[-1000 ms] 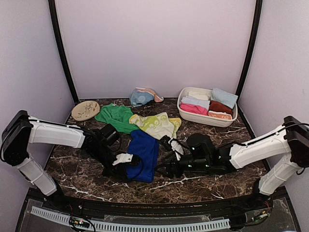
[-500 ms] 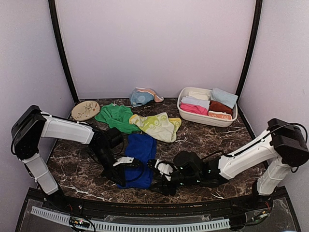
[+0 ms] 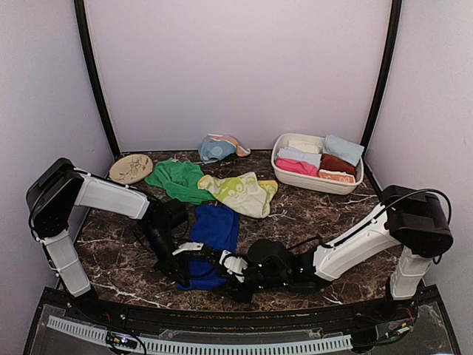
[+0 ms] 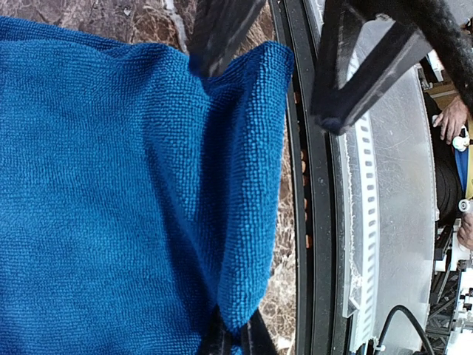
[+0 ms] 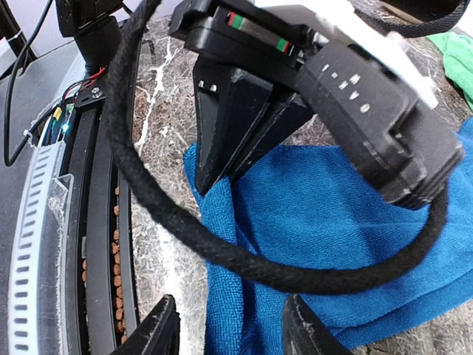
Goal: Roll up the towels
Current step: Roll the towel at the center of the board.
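Note:
The royal blue towel [image 3: 214, 229] lies flat at the table's near middle. My left gripper [image 3: 183, 268] is shut on its near edge; in the left wrist view the fingers [image 4: 222, 342] pinch a fold of the blue cloth [image 4: 111, 185]. My right gripper [image 3: 225, 266] is open right beside it, its fingertips [image 5: 159, 325] straddling the same near edge of the blue towel [image 5: 332, 237]. The left gripper [image 5: 211, 174] shows above it in the right wrist view. A green towel [image 3: 176, 180], a yellow-green patterned towel [image 3: 240, 192] and a light blue towel [image 3: 214, 149] lie further back.
A white basin [image 3: 347, 186] at the back right holds rolled pink, white, rust and light blue towels. A tan patterned disc [image 3: 131, 168] lies at the back left. The table's black front rim [image 4: 310, 222] runs just beyond the blue towel's near edge.
My right gripper has moved left to the blue towel's near edge, next to the left gripper. My left gripper has drawn the towel's near edge a little toward the front rim.

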Tool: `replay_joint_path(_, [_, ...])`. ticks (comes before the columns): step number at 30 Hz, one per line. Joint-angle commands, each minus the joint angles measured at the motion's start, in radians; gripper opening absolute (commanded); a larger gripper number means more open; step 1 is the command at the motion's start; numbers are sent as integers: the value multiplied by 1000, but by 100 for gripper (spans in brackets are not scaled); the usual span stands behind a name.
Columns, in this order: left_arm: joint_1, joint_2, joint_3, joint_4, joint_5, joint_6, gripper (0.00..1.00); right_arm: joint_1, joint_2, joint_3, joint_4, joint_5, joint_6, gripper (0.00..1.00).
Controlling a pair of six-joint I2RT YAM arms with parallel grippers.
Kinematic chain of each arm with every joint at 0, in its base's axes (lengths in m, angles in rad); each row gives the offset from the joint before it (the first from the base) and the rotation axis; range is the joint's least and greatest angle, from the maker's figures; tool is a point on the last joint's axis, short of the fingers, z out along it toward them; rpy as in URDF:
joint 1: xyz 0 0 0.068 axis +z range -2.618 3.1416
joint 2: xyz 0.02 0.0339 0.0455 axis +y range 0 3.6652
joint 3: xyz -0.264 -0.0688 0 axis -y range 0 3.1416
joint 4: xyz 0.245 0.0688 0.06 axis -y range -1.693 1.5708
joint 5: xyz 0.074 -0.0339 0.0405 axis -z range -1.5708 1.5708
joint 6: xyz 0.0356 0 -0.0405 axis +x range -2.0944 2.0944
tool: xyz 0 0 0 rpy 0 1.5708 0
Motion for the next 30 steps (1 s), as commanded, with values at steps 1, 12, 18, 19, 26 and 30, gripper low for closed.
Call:
replay_joint_path(1, [10,-23,3,-5,4,4,0,4,45,11,90,5,23,45])
replay_joint_path(12, [25,-115,-69,146,-105,-33,41,-124,109,-16,219,-198,357,0])
replay_joint_path(18, [26,-277,-115,243,-274,7,50,-203,185,28,144,-432,581,0])
replay_joint_path(19, [26,-295,-105,241,-294,18,50,-208,187,32,128,-444,588,0])
replay_joint_path(26, [-18,-340,-2,146,-274,81,45,-236,206,45,65,-490,641,0])
replay_joint_path(30, [-115,-352,-19,163,-314,88,44,-241,221,75,14,-503,645,0])
